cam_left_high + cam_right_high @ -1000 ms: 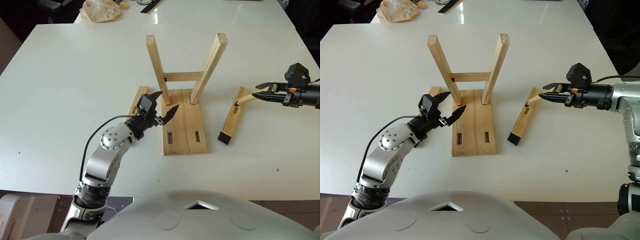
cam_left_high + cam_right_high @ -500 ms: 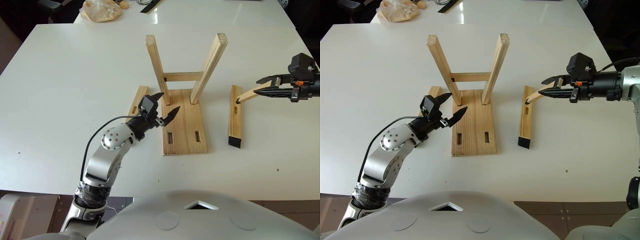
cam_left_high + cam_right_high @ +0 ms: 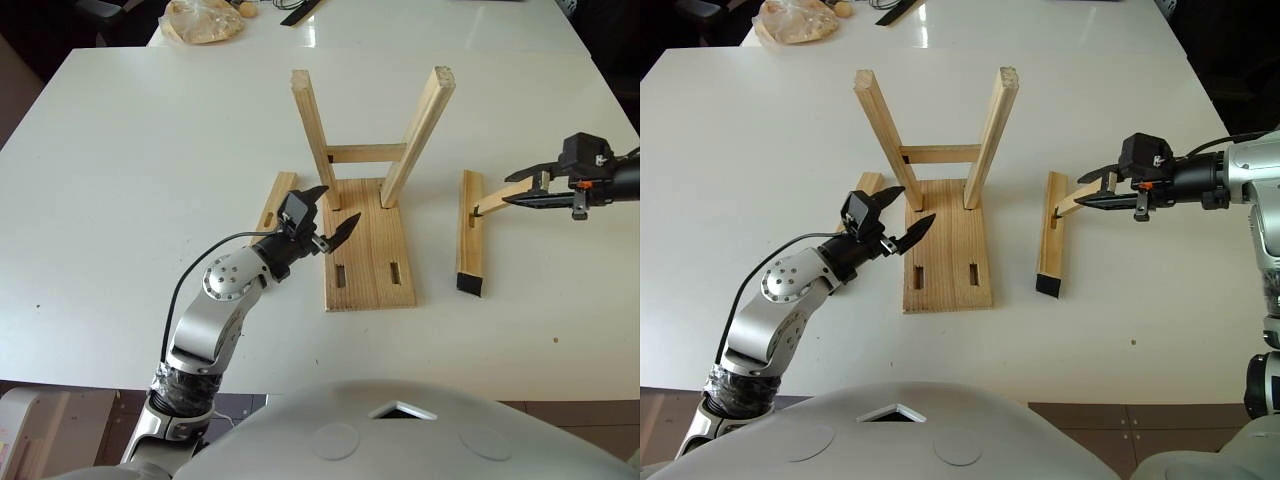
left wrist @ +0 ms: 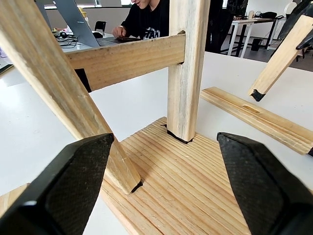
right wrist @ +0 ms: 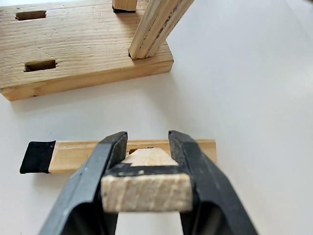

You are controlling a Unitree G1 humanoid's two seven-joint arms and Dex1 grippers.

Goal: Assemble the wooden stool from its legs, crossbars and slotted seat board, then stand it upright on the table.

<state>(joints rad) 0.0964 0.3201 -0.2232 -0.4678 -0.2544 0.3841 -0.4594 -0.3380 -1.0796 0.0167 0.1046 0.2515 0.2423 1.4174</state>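
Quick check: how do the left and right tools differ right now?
The left tool is open and empty; the right tool is shut on a crossbar. The left tool sits by the seat board's left edge, near the standing legs; the right tool is off to the board's right, holding the crossbar's tip angled down near the slot of a leg lying flat. Both are black and point toward the board.
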